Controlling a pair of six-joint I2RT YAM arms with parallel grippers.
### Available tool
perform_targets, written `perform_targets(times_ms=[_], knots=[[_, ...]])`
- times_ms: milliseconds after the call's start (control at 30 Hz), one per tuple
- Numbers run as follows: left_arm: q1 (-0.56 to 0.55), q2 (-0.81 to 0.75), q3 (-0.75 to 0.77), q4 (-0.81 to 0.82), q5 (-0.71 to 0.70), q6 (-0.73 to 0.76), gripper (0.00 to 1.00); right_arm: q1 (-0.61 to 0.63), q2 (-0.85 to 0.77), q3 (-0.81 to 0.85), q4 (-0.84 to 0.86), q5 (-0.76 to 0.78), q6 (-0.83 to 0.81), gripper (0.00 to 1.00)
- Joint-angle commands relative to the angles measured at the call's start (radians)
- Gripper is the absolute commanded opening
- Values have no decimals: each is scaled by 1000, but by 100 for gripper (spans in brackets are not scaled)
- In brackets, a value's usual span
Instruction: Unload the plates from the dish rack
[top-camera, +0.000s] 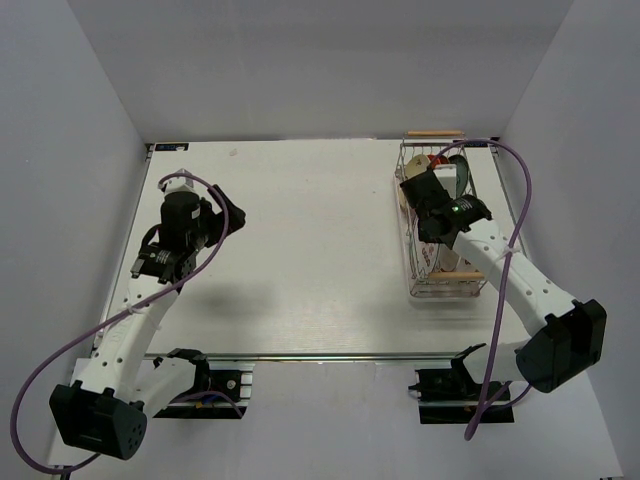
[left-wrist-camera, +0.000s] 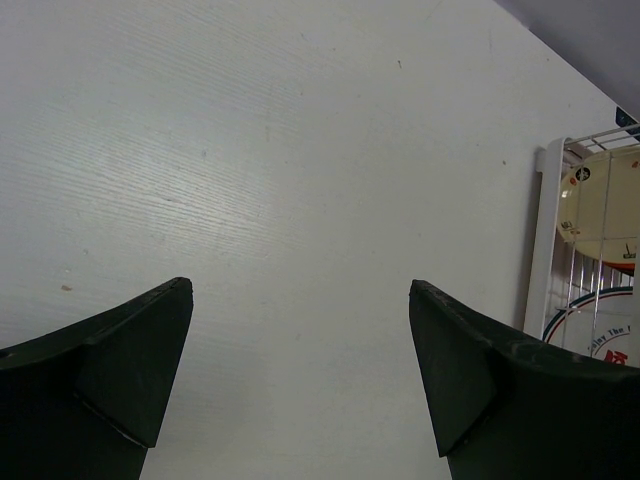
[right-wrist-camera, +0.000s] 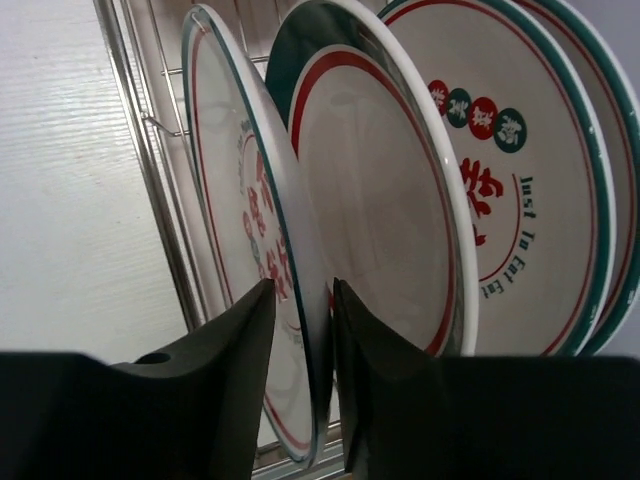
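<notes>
The dish rack (top-camera: 441, 288), chrome wire with wooden handles, stands at the table's right side. Several white plates stand on edge in it. In the right wrist view the nearest plate (right-wrist-camera: 235, 200) has a green-red rim ring and red marks. Behind it stand a second plate (right-wrist-camera: 370, 200) and a third plate (right-wrist-camera: 500, 150) with coloured dots. My right gripper (right-wrist-camera: 303, 285) is down in the rack (top-camera: 428, 195), its two fingers closed narrowly astride the nearest plate's rim. My left gripper (left-wrist-camera: 300, 285) hangs open over bare table, holding nothing.
The rack's wire wall (right-wrist-camera: 150, 180) runs just left of the gripped plate. The left arm (top-camera: 185, 225) is over the left part of the white table (top-camera: 310, 250). Grey walls close in the table at the back and both sides.
</notes>
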Motion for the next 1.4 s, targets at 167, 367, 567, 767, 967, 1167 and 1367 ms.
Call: perform_targets(times_ms=[167, 367, 567, 767, 967, 1167, 1367], knots=[[-3, 8, 13, 5, 15, 5, 98, -6, 13, 47, 1, 72, -57, 12], [-3, 10, 11, 4, 14, 4, 98, -8, 31, 129, 1, 80, -154, 0], [-3, 3, 10, 5, 14, 5, 98, -2, 25, 274, -19, 107, -235, 0], [-3, 10, 23, 5, 34, 10, 98, 1, 0, 454, -17, 140, -294, 0], [-3, 19, 51, 17, 159, 34, 98, 0, -67, 422, 183, -122, -326, 0], [7, 13, 34, 135, 383, 63, 98, -3, -64, 238, 381, -598, -225, 0], [7, 36, -10, 250, 610, 70, 98, -14, -61, 88, 600, -840, -91, 0]])
